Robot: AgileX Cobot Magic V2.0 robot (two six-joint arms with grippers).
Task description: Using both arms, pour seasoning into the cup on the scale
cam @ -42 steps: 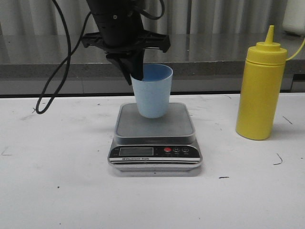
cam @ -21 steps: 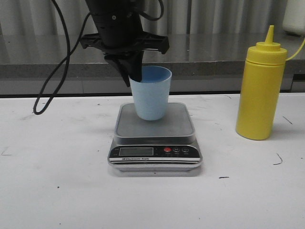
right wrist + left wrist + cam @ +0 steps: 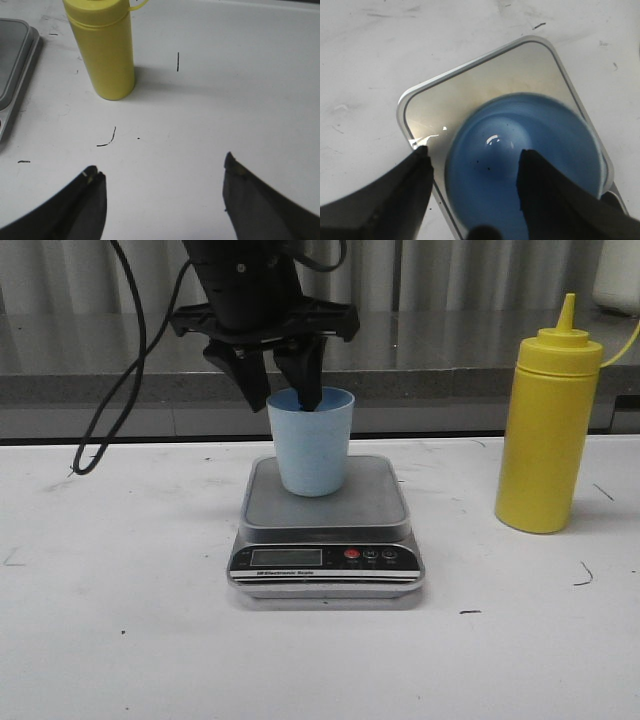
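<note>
The cup [image 3: 309, 441] sits upright on the scale [image 3: 326, 530], a little back of the platform's middle, so whatever goes in will get weighed. Above it hangs the left claw [image 3: 283, 400], spread wide, one finger [image 3: 308, 380] dipping just inside the rim, the other outside the wall on the far left. From the left wrist view the cup [image 3: 530, 165] looks empty, a bare blue floor with a few dark specks, and the fingers [image 3: 402, 200] straddle the near wall without pinching it. My read: the cup is set down and let go, so the placing half of the job looks done.

Over to the right, the bottle [image 3: 547, 430] stands upright on the desk [image 3: 120, 640], well apart from the scale, nozzle pointing up. Whether its cap is on I can't tell. The right claw [image 3: 162, 190] shows only in its own wrist view, spread wide and holding nothing, high over bare desk with the bottle [image 3: 102, 47] ahead of it and a corner of the scale [image 3: 12, 65] off to one side. That stance looks like a line-up for a side grasp on the bottle's body.

So nothing is poured yet. The risk I see is the left finger catching the rim on the way out and tipping the light cup
</note>
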